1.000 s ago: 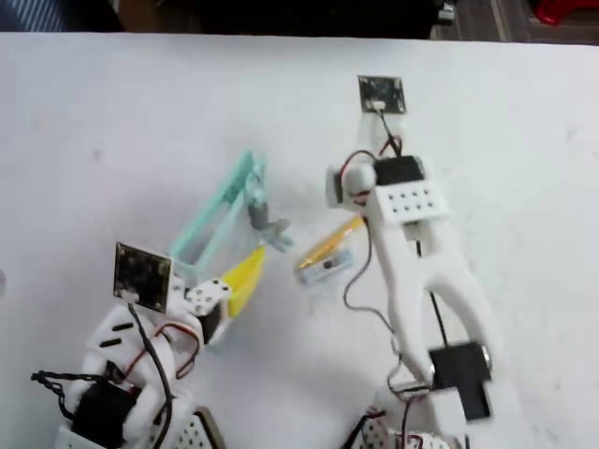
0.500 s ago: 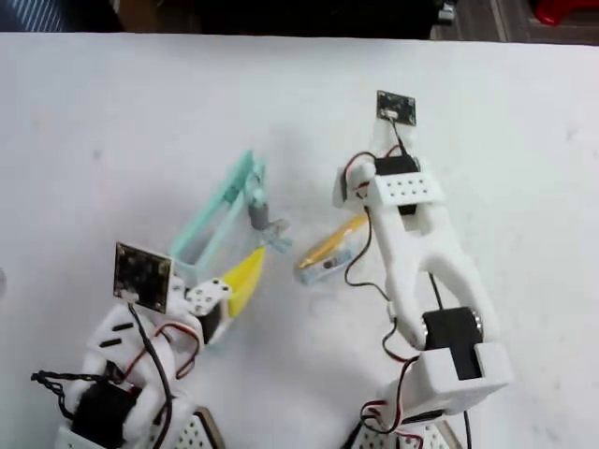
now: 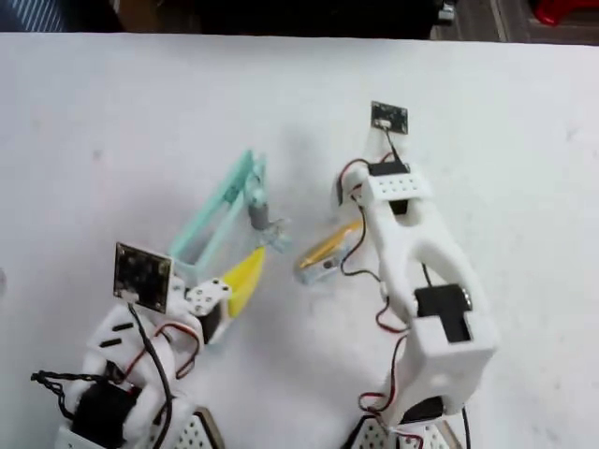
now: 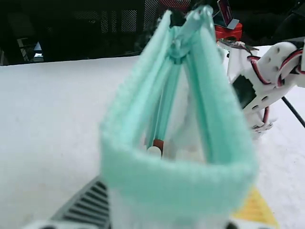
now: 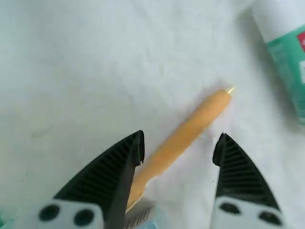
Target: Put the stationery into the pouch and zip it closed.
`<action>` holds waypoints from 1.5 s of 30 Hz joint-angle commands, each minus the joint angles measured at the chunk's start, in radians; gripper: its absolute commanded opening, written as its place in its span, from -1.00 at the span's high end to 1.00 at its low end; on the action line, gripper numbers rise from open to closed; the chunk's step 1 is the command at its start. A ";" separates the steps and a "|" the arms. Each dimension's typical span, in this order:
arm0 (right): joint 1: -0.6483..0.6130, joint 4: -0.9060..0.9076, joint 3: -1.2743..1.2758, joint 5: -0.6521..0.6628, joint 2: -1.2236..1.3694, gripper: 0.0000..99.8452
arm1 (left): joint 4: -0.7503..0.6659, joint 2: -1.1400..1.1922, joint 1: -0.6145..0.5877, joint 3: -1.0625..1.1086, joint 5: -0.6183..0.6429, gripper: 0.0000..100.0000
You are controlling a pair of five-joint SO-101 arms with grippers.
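High view: white table [image 3: 112, 122] carries both arms. The right arm [image 3: 412, 253] stretches out over the middle, and the left arm [image 3: 140, 346] sits folded at the near edge.

The mint-green pouch [image 3: 220, 215] lies diagonally between the arms with its mouth unzipped and gaping. The left gripper [image 4: 169, 214] is clamped on the pouch's near end. Its grey ribbed jaw is on one side and its yellow jaw on the other.

The orange pen [image 3: 328, 245] lies flat on the table just beside the pouch, not inside it. The right gripper [image 5: 180, 140] is spread wide. Its 2 black jaws straddle the pen without touching it.

A white tube with a green label [image 5: 286, 52] lies near the pen's tip. Inside the pouch, at least 1 white-ended stick [image 4: 154, 148] is visible.
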 commanded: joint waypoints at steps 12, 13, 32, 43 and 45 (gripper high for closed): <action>0.031 0.070 -0.186 -0.002 0.139 0.93 | -0.011 0.012 0.001 -0.018 0.015 0.49; 0.031 0.070 -0.186 -0.002 0.139 1.00 | -0.011 0.012 0.001 -0.018 0.015 0.49; 0.031 0.074 -0.183 -0.002 0.139 0.97 | 0.041 0.012 -0.005 -0.035 0.015 0.46; 0.031 0.117 -0.186 -0.002 0.134 0.97 | 0.037 0.012 0.004 -0.034 -0.084 0.42; 0.031 0.117 -0.186 -0.002 0.134 0.97 | 0.035 0.012 0.004 -0.035 -0.084 0.48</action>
